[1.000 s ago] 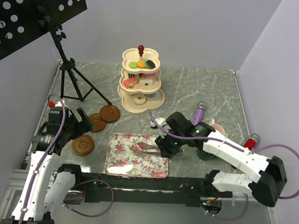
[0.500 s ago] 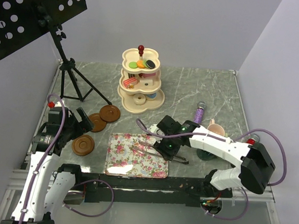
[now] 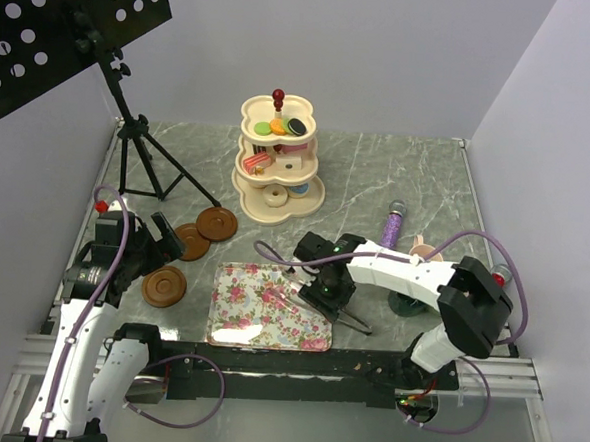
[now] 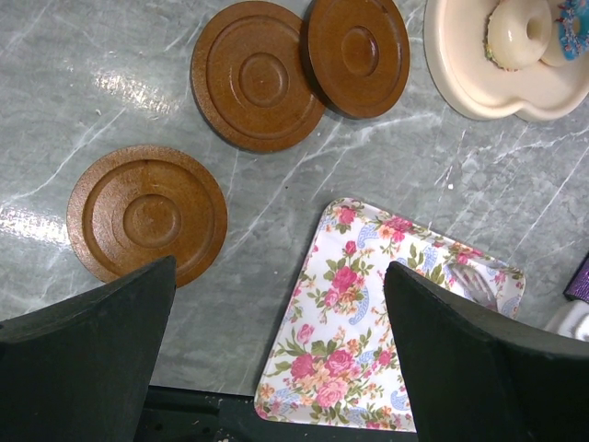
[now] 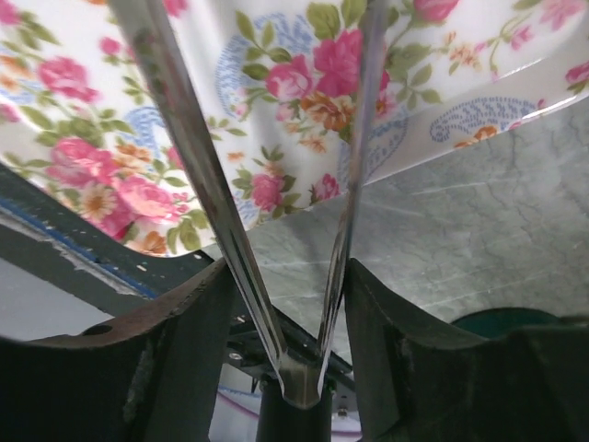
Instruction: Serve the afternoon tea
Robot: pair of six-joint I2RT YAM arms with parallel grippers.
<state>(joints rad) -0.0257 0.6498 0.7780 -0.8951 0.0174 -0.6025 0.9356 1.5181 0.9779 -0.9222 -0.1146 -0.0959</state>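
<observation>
Since the small toy doughnuts (image 3: 273, 193), cake slices (image 3: 260, 162) and colourful macarons (image 3: 279, 127) on the cream three-tier stand (image 3: 261, 211) look light, hard and smooth, they will probably slip unless squeezed across their flat faces. The right pincer (image 5: 287, 276) pinches chrome metal tongs (image 5: 198, 157) near the hinge, tips over the rectangular floral tray (image 3: 259, 324) on the grey marbled bench (image 3: 398, 177). The left pincer (image 4: 281, 304) hangs spread above the brown round saucers (image 4: 147, 216), stiff discs best taken by the rim.
</observation>
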